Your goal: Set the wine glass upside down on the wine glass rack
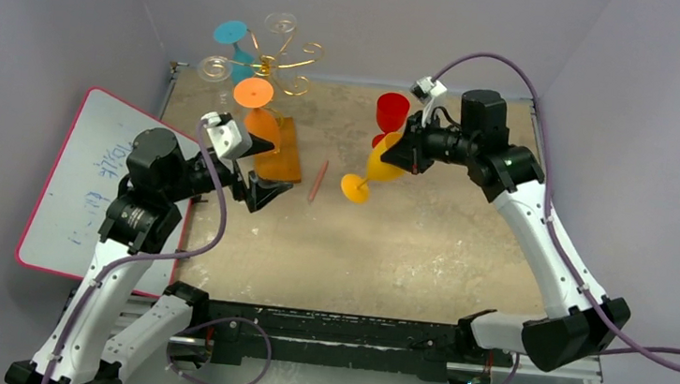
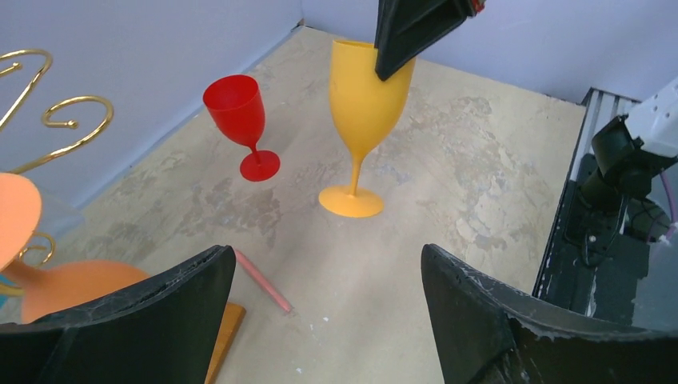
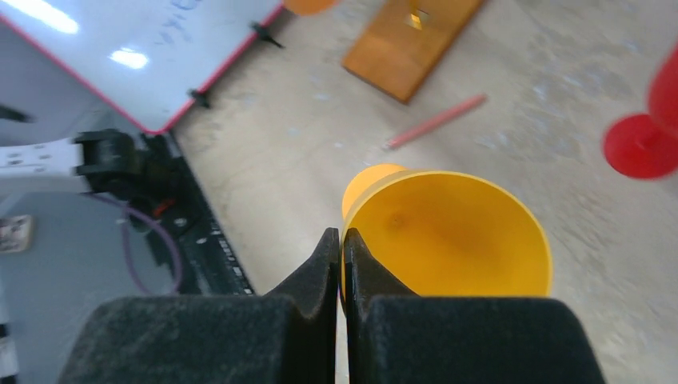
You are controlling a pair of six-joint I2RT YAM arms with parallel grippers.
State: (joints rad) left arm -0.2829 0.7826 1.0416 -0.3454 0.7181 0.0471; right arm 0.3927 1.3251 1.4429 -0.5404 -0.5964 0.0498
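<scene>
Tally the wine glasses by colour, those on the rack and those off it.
blue glass: 1
clear glasses: 2
orange glass: 1
red glass: 1
yellow glass: 1
Total: 6

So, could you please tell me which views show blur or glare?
Right wrist: the whiteboard carries bright glare spots, and the pencil and red glass look soft, while the yellow glass rim is sharp. Left wrist: mostly sharp. Top: even light, no glare.
</scene>
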